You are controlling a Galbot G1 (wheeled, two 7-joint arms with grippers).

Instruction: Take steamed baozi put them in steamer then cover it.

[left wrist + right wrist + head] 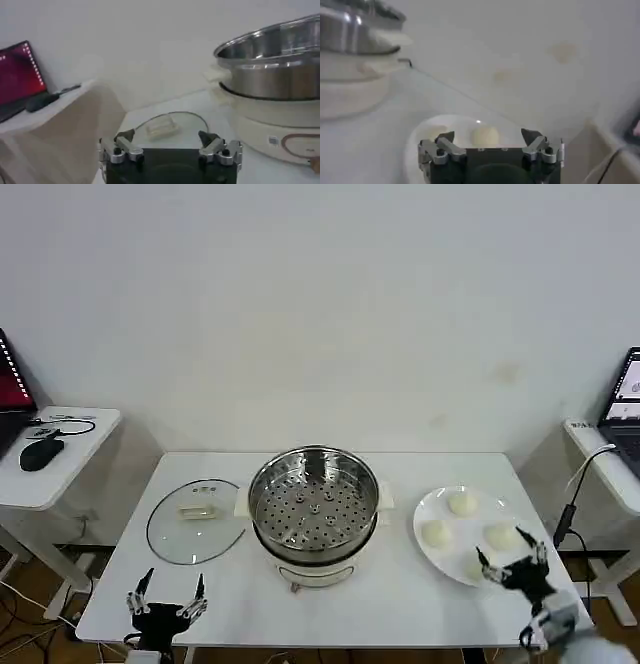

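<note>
while open, right end effector (pixel 513 567) over steamed baozi (pixel 500 536)

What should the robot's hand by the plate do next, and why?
Probably lower the open right hand onto the nearest bun and close. The steamer is empty, the lid lies beside it, and the buns sit on the plate.
</note>
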